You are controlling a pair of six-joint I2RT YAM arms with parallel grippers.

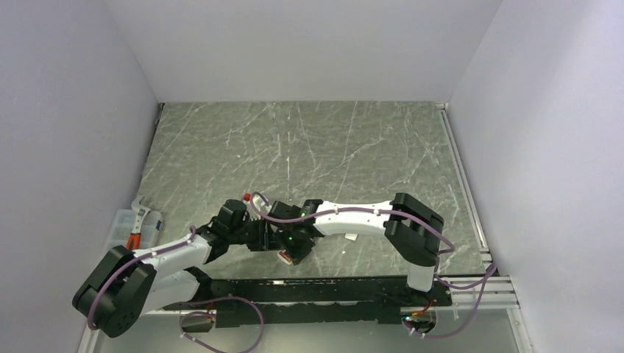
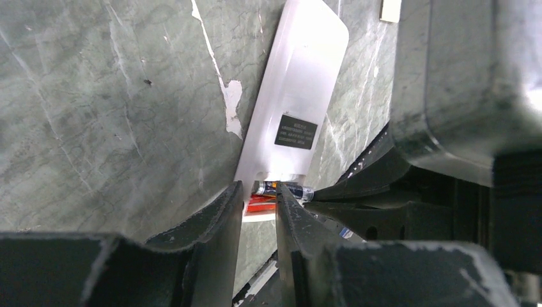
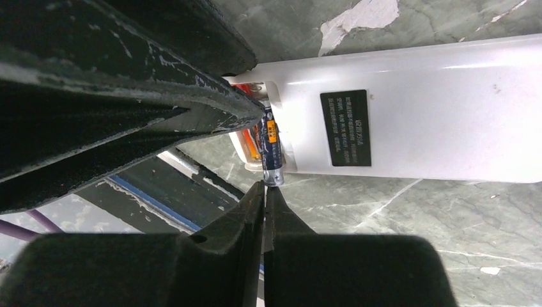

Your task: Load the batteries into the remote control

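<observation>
The remote control (image 2: 300, 83) lies white back up, with its dark label (image 2: 296, 132) showing; it also shows in the right wrist view (image 3: 415, 128). Its near end is open, with red inside. A dark battery (image 3: 271, 144) lies across that open end, its plus end sticking out past the edge; it also shows in the left wrist view (image 2: 286, 188). My left gripper (image 2: 259, 195) has its jaws narrowly apart on the remote's near end. My right gripper (image 3: 264, 185) is shut and empty, its tips touching the battery's plus end. Both grippers meet in the top view (image 1: 283, 243). The pale battery is not in view.
A small flat white square piece (image 1: 352, 237) lies right of the grippers. A clear box with tools (image 1: 136, 228) stands at the table's left edge. A small red object (image 1: 246, 196) lies behind the left arm. A black rail (image 1: 331, 283) runs along the near edge.
</observation>
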